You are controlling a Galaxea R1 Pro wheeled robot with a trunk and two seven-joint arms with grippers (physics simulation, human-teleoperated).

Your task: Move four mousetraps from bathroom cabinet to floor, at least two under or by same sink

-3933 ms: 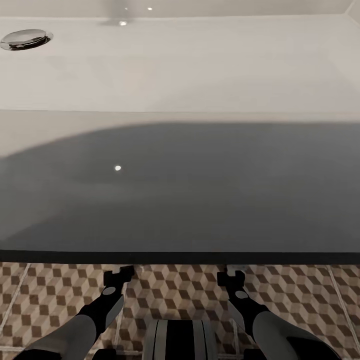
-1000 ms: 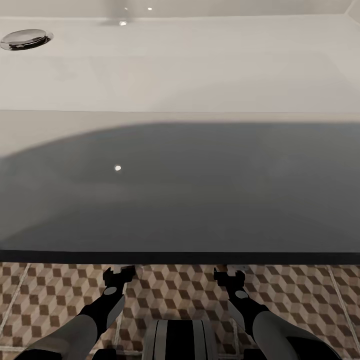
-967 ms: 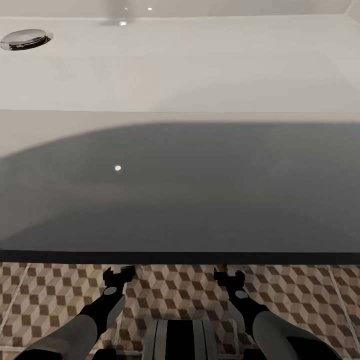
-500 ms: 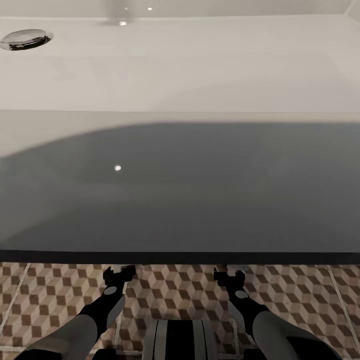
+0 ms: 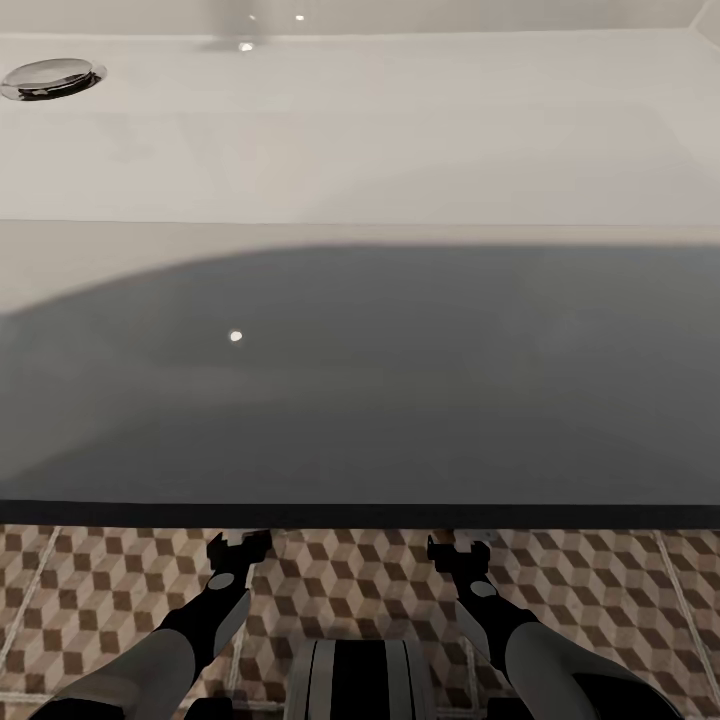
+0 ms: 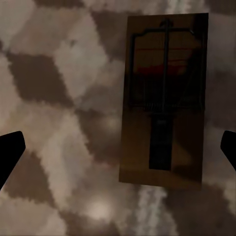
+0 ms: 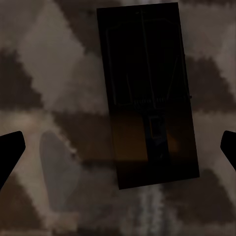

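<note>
On the tiles, mousetraps: two counted, flat tan rectangular boards with dark wire; one (image 6: 162, 98) beneath the left gripper, red spot visible; one (image 7: 147, 93) beneath the right, deep in shadow.
Left gripper (image 6: 118, 147): spread wide, empty.
Right gripper (image 7: 118, 147): spread wide, empty.
Bathroom floor (image 5: 350, 590): brown, beige, cream cube print, pale grout.
Sink (image 5: 360, 130): glossy white basin top with round chrome drain (image 5: 50, 77), overhanging both grippers.

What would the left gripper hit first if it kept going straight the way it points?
Most likely the mousetrap lying flat on the floor, somewhat off-centre between the open left gripper fingers; otherwise the tiles themselves. Depth is unclear.
</note>
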